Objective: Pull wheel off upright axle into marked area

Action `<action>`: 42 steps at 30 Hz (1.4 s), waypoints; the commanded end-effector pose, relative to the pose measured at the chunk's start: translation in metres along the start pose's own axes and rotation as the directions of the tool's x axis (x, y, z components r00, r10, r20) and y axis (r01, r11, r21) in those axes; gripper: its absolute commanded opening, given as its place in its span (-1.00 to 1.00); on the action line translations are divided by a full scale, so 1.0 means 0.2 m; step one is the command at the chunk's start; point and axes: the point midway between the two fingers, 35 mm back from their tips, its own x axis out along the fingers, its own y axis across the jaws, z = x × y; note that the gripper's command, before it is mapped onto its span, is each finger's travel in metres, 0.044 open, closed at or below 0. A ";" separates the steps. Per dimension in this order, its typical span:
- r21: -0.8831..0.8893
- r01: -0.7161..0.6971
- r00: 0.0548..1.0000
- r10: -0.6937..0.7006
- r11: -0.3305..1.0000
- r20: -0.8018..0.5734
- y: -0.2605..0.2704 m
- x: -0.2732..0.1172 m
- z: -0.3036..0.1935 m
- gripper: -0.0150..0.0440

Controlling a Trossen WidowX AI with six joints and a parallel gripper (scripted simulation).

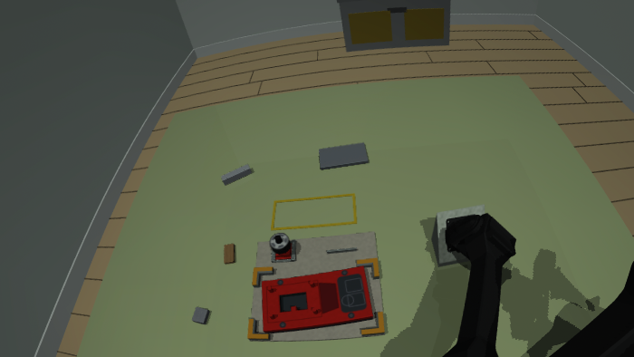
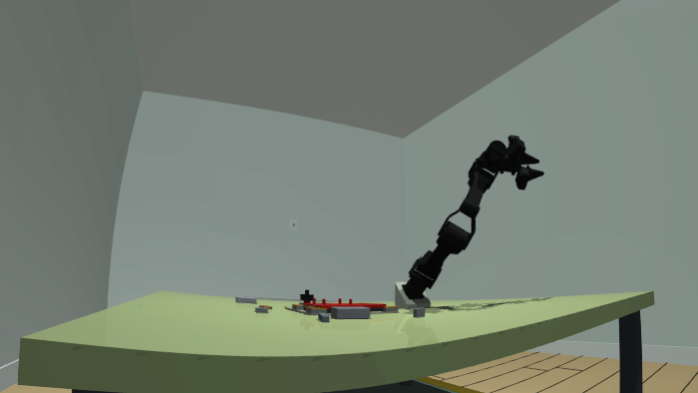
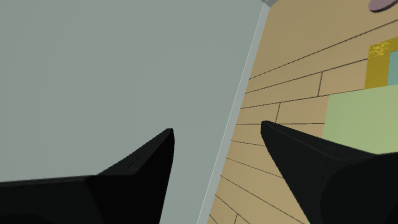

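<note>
The wheel (image 1: 285, 243) (image 2: 306, 297), dark with a silvery face, sits on the upright axle (image 1: 278, 239) (image 2: 307, 291), whose dark tip shows at its centre. The axle stands on a small red and grey base (image 1: 283, 257) at the back left of the grey board. The marked area (image 1: 313, 226) is a yellow rectangle outline on the table just behind the board, with nothing inside it. My gripper (image 2: 540, 168) (image 3: 217, 130) is open and empty, high above the table's right part, far from the wheel and pointing away from it. Its fingers are not visible in the top view.
A red housing (image 1: 329, 294) lies on the board (image 1: 312, 262) between orange corner brackets, with a thin grey rod (image 1: 341, 250) behind it. Around the board lie a grey slab (image 1: 343, 156), a grey bar (image 1: 236, 175), a brown block (image 1: 229, 254) and a small grey block (image 1: 200, 315).
</note>
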 end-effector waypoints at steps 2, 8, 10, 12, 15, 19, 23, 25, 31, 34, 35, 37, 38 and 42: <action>-0.013 -0.143 0.990 0.142 0.990 -0.018 0.21 -0.04 -0.06 0.53; -0.022 -0.301 0.953 0.300 0.953 -0.048 0.44 -0.13 -0.13 0.53; -0.021 -0.350 0.936 0.348 0.937 -0.055 0.50 -0.16 -0.14 0.53; -0.019 -0.397 0.916 0.396 0.917 -0.064 0.57 -0.20 -0.16 0.53; -0.015 -0.468 0.882 0.465 0.884 -0.076 0.66 -0.27 -0.19 0.53; -0.007 -0.560 0.825 0.556 0.829 -0.098 0.79 -0.37 -0.23 0.53; 0.005 -0.651 0.752 0.646 0.759 -0.128 0.92 -0.49 -0.28 0.53; 0.013 -0.693 0.712 0.688 0.721 -0.143 0.97 -0.56 -0.31 0.53; 0.042 -0.809 0.570 0.799 0.587 -0.193 1.13 -0.79 -0.38 0.53; 0.060 -0.857 0.489 0.844 0.512 -0.220 1.20 -0.92 -0.42 0.53; 0.067 -0.871 0.461 0.857 0.487 -0.229 1.22 -0.96 -0.43 0.53; 0.081 -0.897 0.404 0.881 0.434 -0.247 1.26 -1.05 -0.46 0.53; 0.088 -0.909 0.375 0.891 0.408 -0.256 1.27 -1.10 -0.47 0.53; 0.121 -0.946 0.255 0.922 0.300 -0.292 1.33 -1.29 -0.52 0.53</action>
